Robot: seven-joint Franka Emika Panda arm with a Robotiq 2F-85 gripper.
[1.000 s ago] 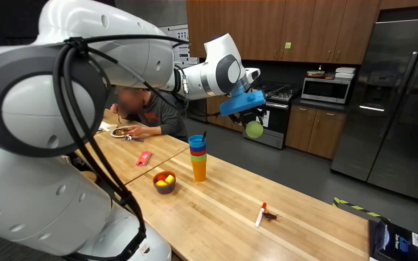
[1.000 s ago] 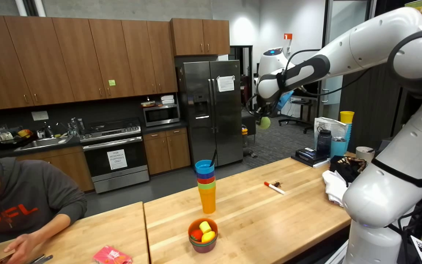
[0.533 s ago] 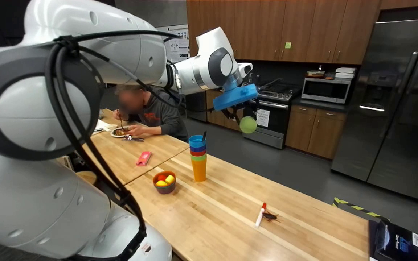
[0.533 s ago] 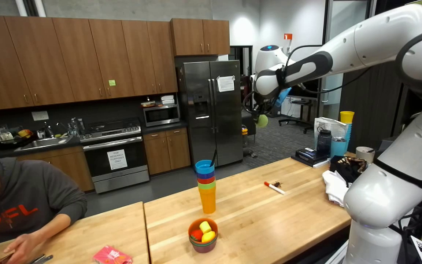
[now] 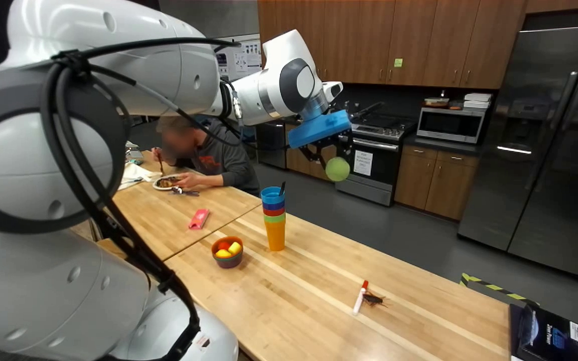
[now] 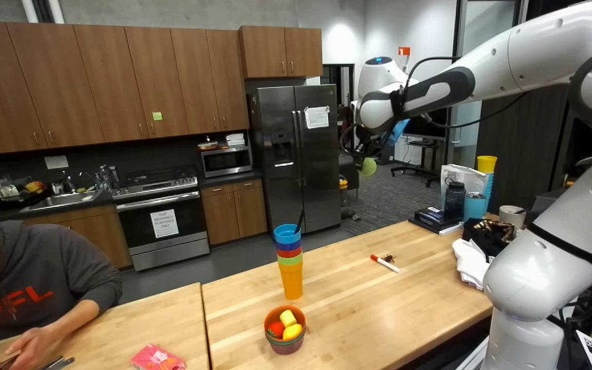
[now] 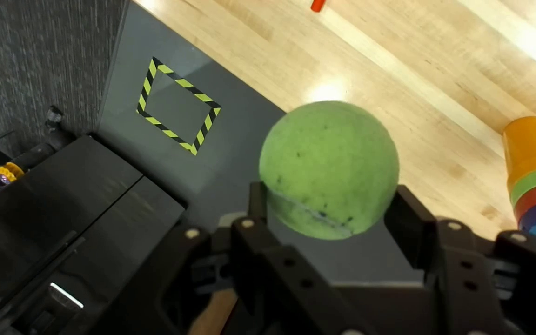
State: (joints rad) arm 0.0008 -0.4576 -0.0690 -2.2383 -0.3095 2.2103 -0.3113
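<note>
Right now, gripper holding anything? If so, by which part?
Yes: a green tennis ball, pinched in the gripper by two opposite sides, just below its middle as the wrist view shows it.

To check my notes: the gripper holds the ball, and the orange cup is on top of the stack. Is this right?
Not quite: the orange cup is at the bottom and a blue cup on top, as both exterior views show. The gripper does hold the ball.
</note>
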